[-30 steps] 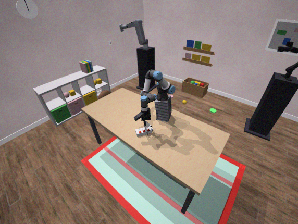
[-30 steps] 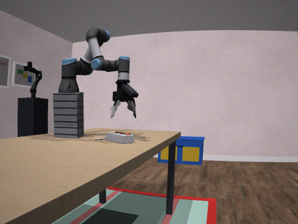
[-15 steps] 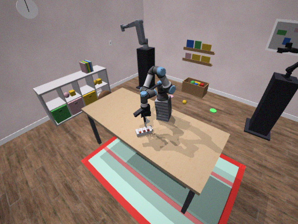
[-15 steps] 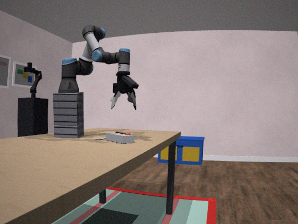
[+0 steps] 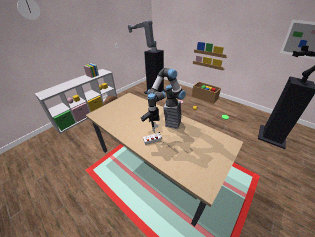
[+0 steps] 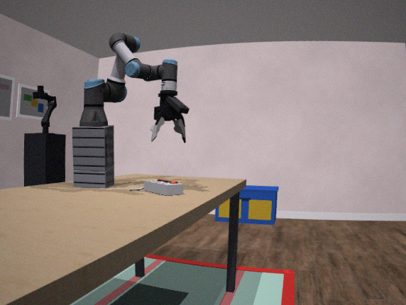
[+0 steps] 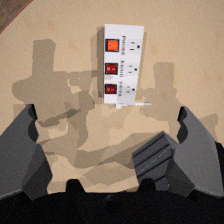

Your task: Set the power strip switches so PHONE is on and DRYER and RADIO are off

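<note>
3 red rocker switches (image 7: 111, 67) face up on white power strip (image 7: 131, 75), flat on tabletop (image 5: 209, 154). Claw (image 6: 167, 134) spread wide, empty, hovering well above strip.

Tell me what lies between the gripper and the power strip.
Nothing. In the exterior view the open gripper hangs well above the power strip with only air between them; the wrist view shows just table and shadows before the strip.
</note>
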